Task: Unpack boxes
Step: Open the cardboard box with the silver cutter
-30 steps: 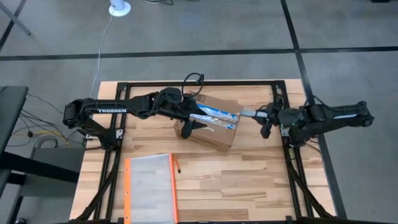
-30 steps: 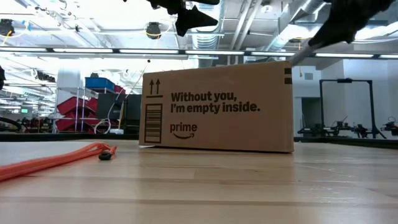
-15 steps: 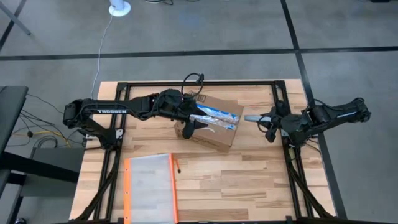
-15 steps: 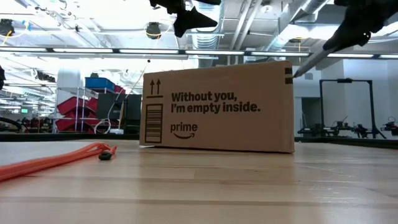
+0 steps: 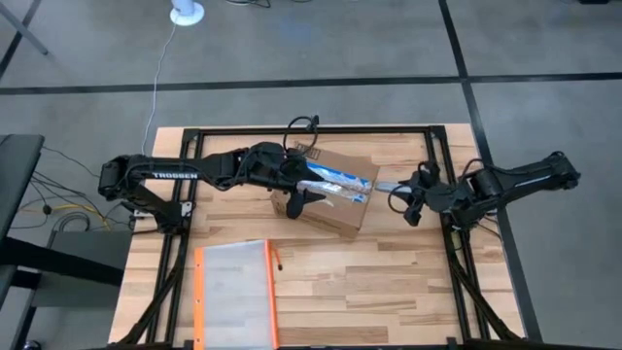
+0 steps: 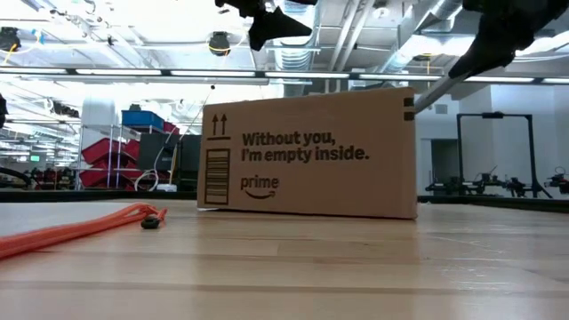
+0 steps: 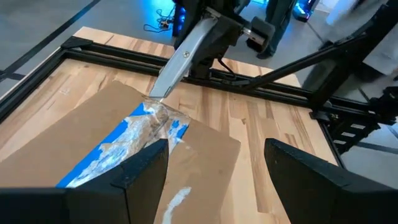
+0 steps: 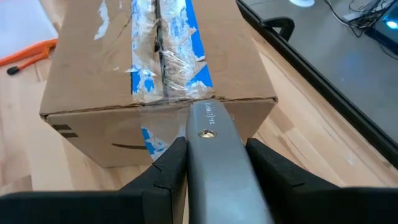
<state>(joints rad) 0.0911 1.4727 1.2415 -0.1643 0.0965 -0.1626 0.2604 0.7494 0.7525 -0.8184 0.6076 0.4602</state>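
My right hand [image 5: 403,199] clamped on a blade [image 8: 208,134] at the box's [image 5: 330,190] taped edge; my left hand [image 5: 301,197], fingers apart, above the box.

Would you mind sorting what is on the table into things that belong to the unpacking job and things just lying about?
Part of the job:
- cardboard box, taped shut with blue tape
- metal blade gripped by the right gripper, tip at the box's top edge
- left gripper, open above the box

Just lying about:
- orange-edged clear pouch, apart from the box
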